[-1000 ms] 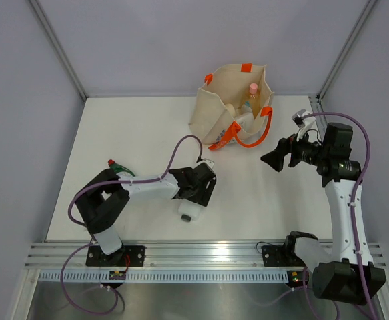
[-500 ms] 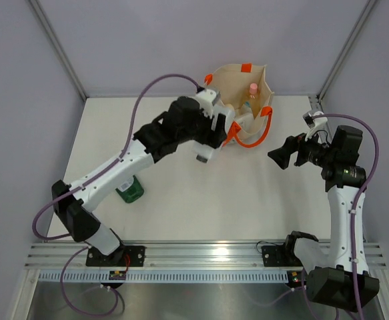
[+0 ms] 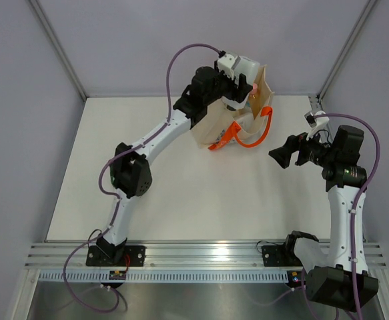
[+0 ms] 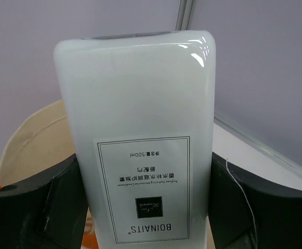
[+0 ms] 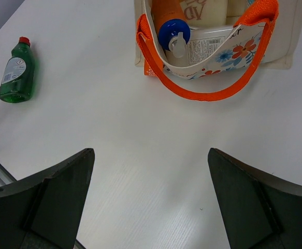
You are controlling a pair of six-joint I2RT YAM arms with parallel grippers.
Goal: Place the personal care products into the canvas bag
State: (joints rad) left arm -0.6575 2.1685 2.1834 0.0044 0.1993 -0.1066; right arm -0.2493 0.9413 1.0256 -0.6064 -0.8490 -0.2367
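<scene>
A white bottle (image 3: 246,67) with a BOINAITS label (image 4: 140,140) is held high over the canvas bag (image 3: 215,120), and my left gripper (image 3: 234,75) (image 4: 143,174) is shut on its sides. The beige cloth bag (image 4: 31,140) (image 5: 290,41) stands open with orange handles (image 5: 207,96). Inside it are an orange bottle with a blue cap (image 5: 172,30), a white bottle (image 5: 205,45) and a pink-capped bottle (image 3: 253,87). A flat green bottle (image 5: 17,72) lies on the table left of the bag. My right gripper (image 3: 278,155) (image 5: 151,155) hangs open and empty to the right of the bag.
Grey walls with metal corner posts (image 3: 341,50) close in the white table (image 3: 181,193) at the back and sides. An aluminium rail (image 3: 201,257) runs along the near edge. The left arm's elbow (image 3: 131,175) reaches across the table's left half.
My left arm has swung up from the table's front, carrying the white bottle to above the bag. The right arm rose slightly, then stayed still.
</scene>
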